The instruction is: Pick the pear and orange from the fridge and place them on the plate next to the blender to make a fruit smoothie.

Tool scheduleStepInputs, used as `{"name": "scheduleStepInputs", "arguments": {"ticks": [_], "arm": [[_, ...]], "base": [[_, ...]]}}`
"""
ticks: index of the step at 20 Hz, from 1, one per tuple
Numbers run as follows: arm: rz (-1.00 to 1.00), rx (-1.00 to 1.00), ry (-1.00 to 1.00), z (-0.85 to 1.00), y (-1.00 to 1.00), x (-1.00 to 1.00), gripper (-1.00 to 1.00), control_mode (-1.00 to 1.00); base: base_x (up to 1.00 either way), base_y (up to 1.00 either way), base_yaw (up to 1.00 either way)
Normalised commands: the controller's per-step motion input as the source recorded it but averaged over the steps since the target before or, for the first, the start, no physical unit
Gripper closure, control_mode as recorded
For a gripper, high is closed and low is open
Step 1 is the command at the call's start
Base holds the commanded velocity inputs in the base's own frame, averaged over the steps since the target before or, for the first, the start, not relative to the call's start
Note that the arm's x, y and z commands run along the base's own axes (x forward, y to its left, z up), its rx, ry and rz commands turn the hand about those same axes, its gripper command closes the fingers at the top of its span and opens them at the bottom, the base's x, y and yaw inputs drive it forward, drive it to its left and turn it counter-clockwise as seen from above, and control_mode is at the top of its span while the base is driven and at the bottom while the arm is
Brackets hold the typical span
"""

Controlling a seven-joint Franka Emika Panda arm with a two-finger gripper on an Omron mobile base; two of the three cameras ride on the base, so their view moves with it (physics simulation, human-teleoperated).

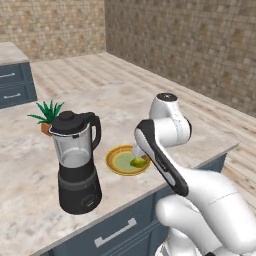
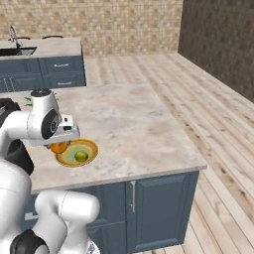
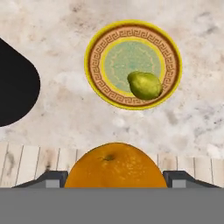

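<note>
Left base view: plate [image 1: 120,161] near the counter [image 1: 165,115] front edge, blender [image 1: 76,161] at its 9 o'clock; pear [image 1: 138,162] on the plate's right part, almost wholly in view beside the arm.

Right base view: orange [image 2: 59,147] peeks under the hand; bare counter to 3 o'clock.

Hand view: gripper [image 3: 114,176] clamps the orange, stem dimple toward 12; fingertips cut off. Pear's long axis runs 10–4.

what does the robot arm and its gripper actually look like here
The arm is glossy white with rounded, bulbous segments, a black panel running along one link and a dark cap on top of the upper joint. No cables show. The gripper ends in two small dark grey fingertips with a flat, blocky shape, seen in the hand view.
</note>
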Motion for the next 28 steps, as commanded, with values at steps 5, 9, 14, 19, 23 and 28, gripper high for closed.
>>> {"name": "scheduleStepInputs", "arguments": {"ticks": [5, 9, 14, 19, 23, 28], "arm": [[0.21, 0.0, 0.08, -0.34, 0.03, 0.99, 1.0, -1.0], [0.21, 0.0, 0.14, -0.47, 0.02, 1.0, 1.0, -1.0], [0.15, -0.04, 0.18, -0.44, 0.38, 0.9, 1.0, -1.0], [0.11, -0.08, 0.22, -0.41, 0.55, 0.77, 1.0, -1.0], [0.14, -0.06, 0.15, -0.65, 0.21, 0.58, 1.0, -1.0], [0.16, -0.04, 0.04, -0.68, 0.08, 0.43, 1.0, -1.0]], "base": [[0.0, 0.0, 0.0], [0.0, 0.0, 0.0], [0.0, 0.0, 0.0], [0.0, 0.0, 0.0], [0.0, 0.0, 0.0], [0.0, 0.0, 0.0]]}}
